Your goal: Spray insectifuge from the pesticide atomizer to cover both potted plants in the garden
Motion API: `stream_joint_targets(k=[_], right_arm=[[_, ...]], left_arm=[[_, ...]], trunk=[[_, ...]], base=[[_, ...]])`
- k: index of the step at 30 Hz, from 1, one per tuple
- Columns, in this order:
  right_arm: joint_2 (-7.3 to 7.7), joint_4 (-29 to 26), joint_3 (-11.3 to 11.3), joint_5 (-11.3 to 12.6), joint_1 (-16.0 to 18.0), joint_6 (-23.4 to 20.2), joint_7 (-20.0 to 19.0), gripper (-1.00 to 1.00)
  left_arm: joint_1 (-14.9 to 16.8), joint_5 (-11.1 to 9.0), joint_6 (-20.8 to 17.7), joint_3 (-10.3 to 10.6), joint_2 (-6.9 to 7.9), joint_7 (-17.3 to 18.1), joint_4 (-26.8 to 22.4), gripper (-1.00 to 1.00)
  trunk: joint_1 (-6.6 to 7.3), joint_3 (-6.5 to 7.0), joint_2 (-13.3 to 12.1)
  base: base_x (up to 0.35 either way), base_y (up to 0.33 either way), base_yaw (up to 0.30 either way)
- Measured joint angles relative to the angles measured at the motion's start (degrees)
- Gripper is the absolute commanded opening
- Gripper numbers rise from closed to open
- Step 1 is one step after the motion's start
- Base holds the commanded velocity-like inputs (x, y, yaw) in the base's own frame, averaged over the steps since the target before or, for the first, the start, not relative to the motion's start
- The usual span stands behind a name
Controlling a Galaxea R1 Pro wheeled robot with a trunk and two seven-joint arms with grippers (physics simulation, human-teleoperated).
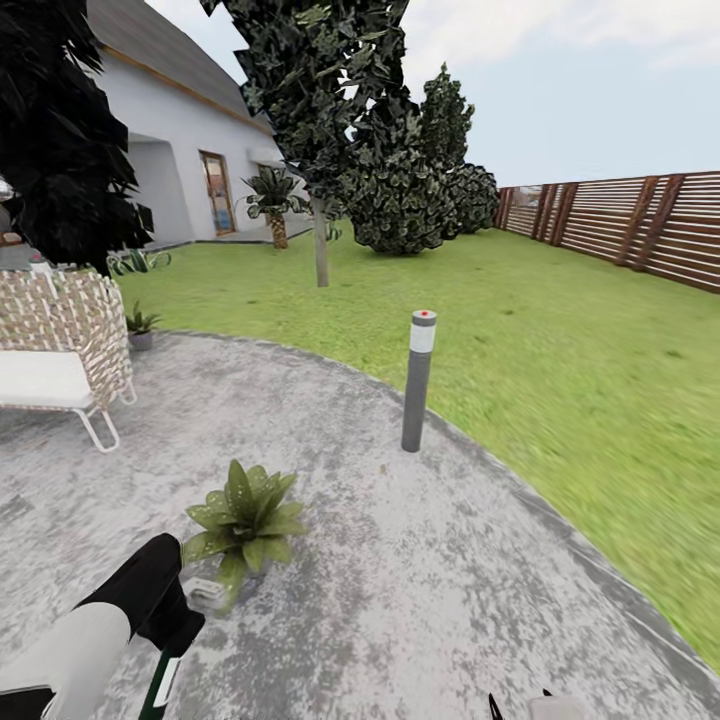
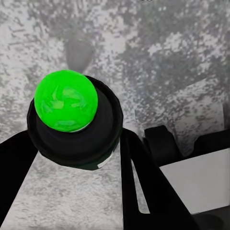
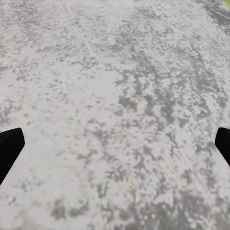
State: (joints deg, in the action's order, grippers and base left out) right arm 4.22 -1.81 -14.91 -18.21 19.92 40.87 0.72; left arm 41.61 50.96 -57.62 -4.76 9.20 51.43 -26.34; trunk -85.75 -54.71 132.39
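Left tool (image 2: pixel 76 158) clamped on pesticide atomizer (image 2: pixel 72 124), forearm angled toward near potted plant (image 1: pixel 243 520); right tool (image 3: pixel 115 143) apart.

On the patio (image 1: pixel 400 560) a potted plant (image 1: pixel 243 520) stands near the front left — the atomizer (image 1: pixel 158 685) is held just before it. A lamp post (image 1: pixel 418 380) stands behind and to the right, at the patio's edge. A chair (image 1: pixel 60 365) sits far left — a second potted plant (image 1: pixel 140 327) just behind it. Lawn (image 1: pixel 560 340) lies right, fence (image 1: pixel 630 225) beyond.
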Motion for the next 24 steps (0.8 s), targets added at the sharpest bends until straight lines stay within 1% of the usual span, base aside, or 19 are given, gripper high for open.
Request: stream_joint_targets(k=[4,6,10,12,14,16,18,21,24], right_arm=[[0.00,0.0,0.0,0.0,0.0,0.0,0.0,1.00],[0.06,0.0,0.0,0.0,0.0,0.0,0.0,1.00],[0.08,0.0,0.0,0.0,0.0,0.0,0.0,1.00],[0.08,0.0,0.0,0.0,0.0,0.0,0.1,1.00],[0.08,0.0,0.0,0.0,0.0,0.0,0.1,1.00],[0.08,0.0,0.0,0.0,0.0,0.0,0.0,1.00],[0.08,0.0,0.0,0.0,0.0,0.0,0.0,1.00],[0.08,0.0,0.0,0.0,0.0,0.0,0.0,1.00],[0.08,0.0,0.0,0.0,0.0,0.0,0.0,1.00]], left_arm=[[0.7,0.5,-0.1,0.2,0.34,0.0,0.0,-1.00],[2.0,0.7,-0.2,0.4,0.01,0.0,0.0,-1.00],[5.0,2.0,-0.2,0.5,-0.33,0.0,0.2,-1.00],[6.8,2.8,-0.3,0.5,-0.63,0.0,0.7,-1.00],[8.3,4.2,-0.4,0.6,-1.13,0.0,0.9,-1.00],[9.2,6.0,-0.6,0.6,-1.44,0.0,0.9,-1.00],[9.5,7.0,-0.7,0.6,-1.49,0.0,0.9,-1.00],[9.1,7.4,-0.8,0.8,-1.46,0.0,1.0,-1.00],[9.0,7.7,-0.8,0.8,-1.02,0.0,1.0,-1.00]], trunk=[[0.00,0.00,0.0],[0.00,0.00,0.0],[0.00,0.00,0.0],[0.00,0.00,0.0],[0.00,0.00,0.0],[0.00,0.00,0.0],[0.00,0.00,0.0],[0.00,0.00,0.0],[0.02,0.00,0.0]], base=[[0.000,-0.003,0.060],[0.000,0.000,0.007],[0.000,0.000,0.002],[0.000,0.000,0.000],[0.000,0.000,0.000],[0.000,0.000,0.000],[0.000,0.000,0.000],[0.010,0.000,0.000],[0.185,0.000,0.000]])
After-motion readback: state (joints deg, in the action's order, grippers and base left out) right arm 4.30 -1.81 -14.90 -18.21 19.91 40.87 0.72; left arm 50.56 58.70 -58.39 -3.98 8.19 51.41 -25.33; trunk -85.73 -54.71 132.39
